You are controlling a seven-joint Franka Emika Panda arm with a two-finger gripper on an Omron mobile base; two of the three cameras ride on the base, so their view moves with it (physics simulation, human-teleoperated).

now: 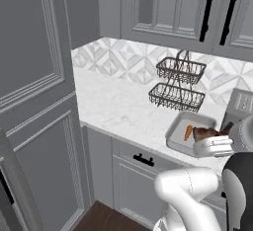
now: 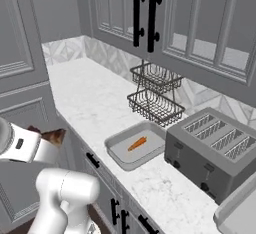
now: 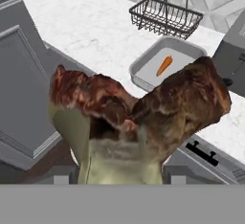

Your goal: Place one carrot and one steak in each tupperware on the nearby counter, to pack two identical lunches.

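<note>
I am carrying the steak (image 3: 143, 108), the dark brown one with reddish patches, toward the container (image 2: 120, 153) that already holds a carrot (image 2: 137, 143). I judge this the second half of packing the first lunch.

Nearest me in the hand view, the gripper (image 3: 117, 177) is clamped on the steak. The slab stands up between the jaws and hides the tips, so they are held partly apart by the meat.

Beyond it, at about one o'clock, the container sits on the counter (image 2: 85, 98) near the front edge. The carrot lies loose in its middle, touching neither wall.

Next I must bring the hand over the counter edge, lower the steak beside the carrot and let go.

Farther off, the wire baskets (image 2: 155, 95) stand behind the container. The toaster (image 2: 212, 150) is at its three o'clock.
</note>
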